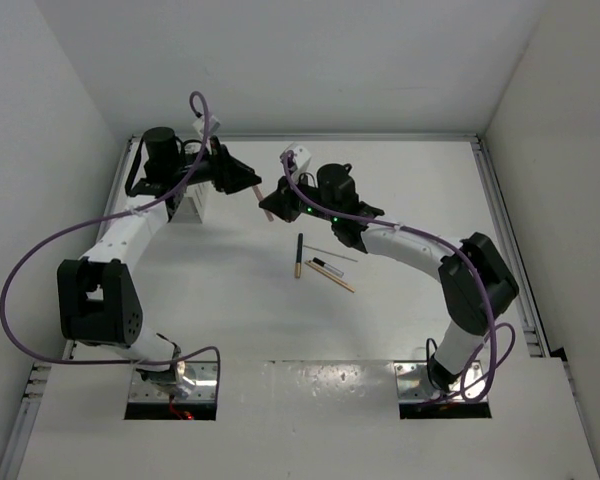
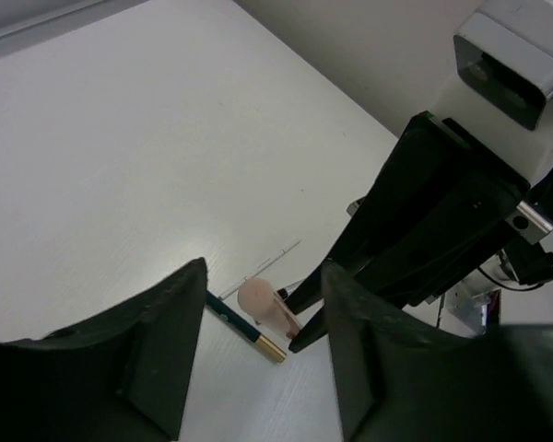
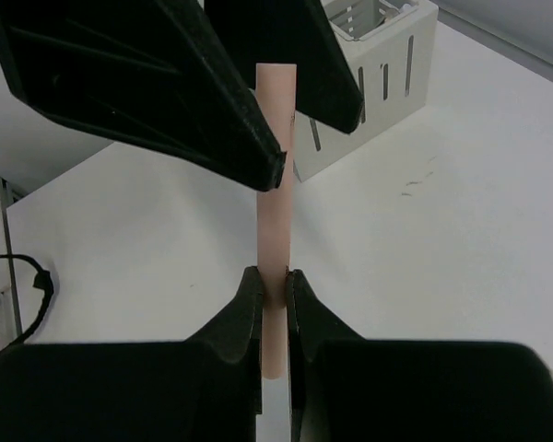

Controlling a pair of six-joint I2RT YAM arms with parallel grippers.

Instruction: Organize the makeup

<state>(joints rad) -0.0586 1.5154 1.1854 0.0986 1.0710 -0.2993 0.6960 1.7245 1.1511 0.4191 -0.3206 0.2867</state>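
Note:
My right gripper (image 3: 274, 276) is shut on a pink makeup stick (image 3: 275, 221), held in the air above the table. The stick's far end (image 2: 258, 299) sits between the fingers of my left gripper (image 2: 263, 272), which stands open with gaps on both sides. From above, the two grippers (image 1: 246, 184) (image 1: 278, 203) meet at the back centre. On the table lie a black stick with a gold tip (image 1: 299, 255), a thin grey one (image 1: 330, 254), a black-and-white one (image 1: 328, 266) and a tan one (image 1: 332, 278).
A white slotted rack (image 3: 378, 55) stands at the back left, under the left arm (image 1: 194, 206). White walls close in the table on three sides. The right arm's elbow (image 1: 475, 280) hangs over the right side.

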